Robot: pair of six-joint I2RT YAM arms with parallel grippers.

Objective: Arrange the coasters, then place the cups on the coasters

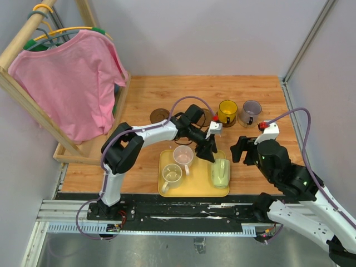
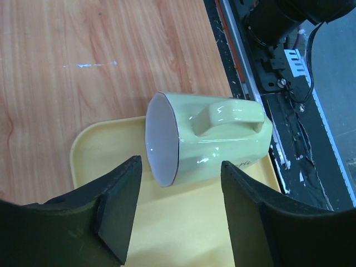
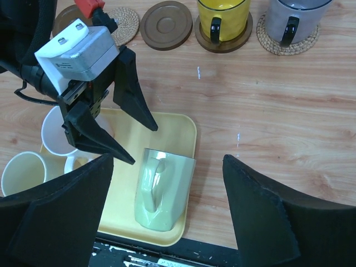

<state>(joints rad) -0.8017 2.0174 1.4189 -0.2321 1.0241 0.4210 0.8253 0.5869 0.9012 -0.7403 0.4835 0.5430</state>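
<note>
Green cup [image 2: 222, 153], toppled sideways — on yellow tray [image 2: 100, 147]

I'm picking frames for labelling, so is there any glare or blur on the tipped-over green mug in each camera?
Top external: even light, green mug sharp, no strong glare. Left wrist: bright glare streaks on its handle and side, edges crisp; left gripper dark, little detail. Right wrist: mug clear, mild sheen; right gripper featureless black.

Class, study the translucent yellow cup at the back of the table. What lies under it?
A dark brown coaster: only its rim shows around the yellow cup; its middle is covered.
</note>
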